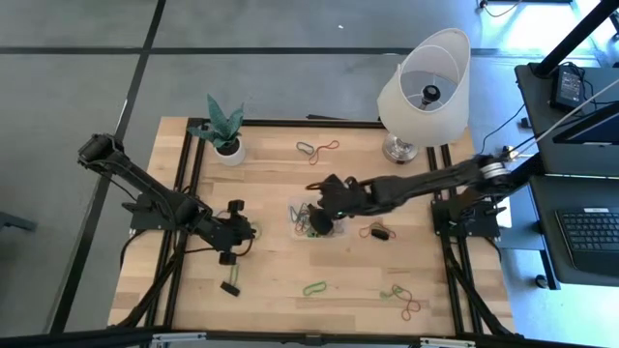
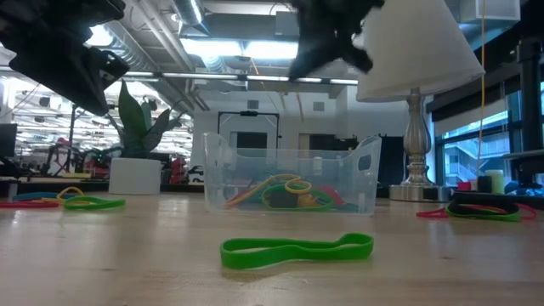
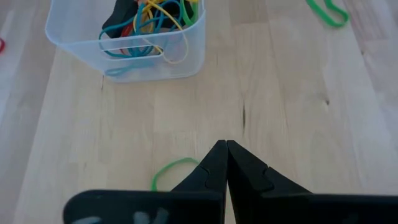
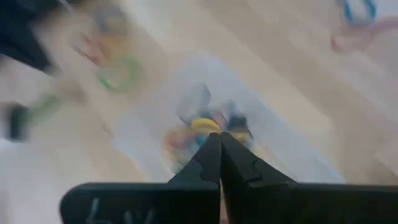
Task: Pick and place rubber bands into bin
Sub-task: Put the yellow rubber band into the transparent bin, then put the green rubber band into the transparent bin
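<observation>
nearest the table's front edge a flat green rubber band loop lies alone on the pale wooden table, and behind it stands the small clear plastic rectangular bin, holding a tangle of yellow, red, green and blue rubber bands. the right gripper hangs over the bin with its dark fingers pressed together, with no band seen between them. the left gripper, fingers likewise pressed together and empty, sits beside the bin just past a thin green band, with a white lamp and small potted plant at the far edge.

Grey floor, white lamp, potted plant
</observation>
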